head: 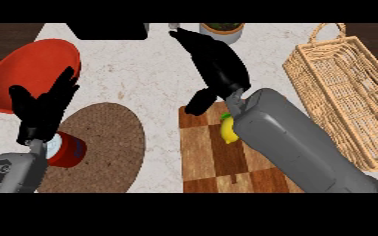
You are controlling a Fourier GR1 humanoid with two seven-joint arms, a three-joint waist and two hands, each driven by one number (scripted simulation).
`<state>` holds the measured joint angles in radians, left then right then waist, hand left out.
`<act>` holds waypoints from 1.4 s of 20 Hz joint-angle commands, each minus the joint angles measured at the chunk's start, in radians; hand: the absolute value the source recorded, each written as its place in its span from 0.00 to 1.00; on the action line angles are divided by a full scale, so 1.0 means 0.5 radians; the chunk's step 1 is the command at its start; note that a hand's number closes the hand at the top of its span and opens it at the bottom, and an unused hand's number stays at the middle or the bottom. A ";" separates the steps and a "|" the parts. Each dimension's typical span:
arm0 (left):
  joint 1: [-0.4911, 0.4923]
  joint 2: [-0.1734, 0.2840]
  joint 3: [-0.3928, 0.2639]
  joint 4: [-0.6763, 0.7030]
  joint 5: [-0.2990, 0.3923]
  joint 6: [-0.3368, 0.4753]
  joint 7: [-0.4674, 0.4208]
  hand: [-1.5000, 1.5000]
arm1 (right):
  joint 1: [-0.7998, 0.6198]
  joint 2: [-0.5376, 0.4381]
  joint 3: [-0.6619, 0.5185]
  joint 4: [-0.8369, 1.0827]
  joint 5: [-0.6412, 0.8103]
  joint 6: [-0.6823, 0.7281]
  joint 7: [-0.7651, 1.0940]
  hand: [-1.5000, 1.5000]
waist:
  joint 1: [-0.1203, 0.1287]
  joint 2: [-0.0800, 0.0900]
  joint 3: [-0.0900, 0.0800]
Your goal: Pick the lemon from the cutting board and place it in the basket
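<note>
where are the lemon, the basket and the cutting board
lemon [229, 129]: head view, its yellow side beside the forearm
basket [334, 87]: head view, woven wall
cutting board [210, 155]: head view, bare wood

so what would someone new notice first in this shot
Probably the right hand, black with straight fingers, stretched over the counter's middle beyond the cutting board. The small yellow lemon peeks out beside the grey forearm on that board. A tall wicker basket fills the right side, and a bright red plate sits far left.
</note>
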<state>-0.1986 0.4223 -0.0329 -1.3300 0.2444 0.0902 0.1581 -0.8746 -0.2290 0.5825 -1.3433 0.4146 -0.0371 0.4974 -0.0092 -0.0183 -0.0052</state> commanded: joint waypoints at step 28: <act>-0.033 -0.097 0.099 0.013 -0.099 -0.061 -0.001 0.50 | 0.552 -0.461 -0.655 -1.246 -0.709 1.114 0.986 0.00 | 0.004 0.035 0.010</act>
<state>-0.1831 0.3978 0.0135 -1.3705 0.2187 0.0647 0.1781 -0.6996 -0.4834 0.2530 -1.8911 0.0148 0.5287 0.9597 -0.0122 -0.0042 0.0002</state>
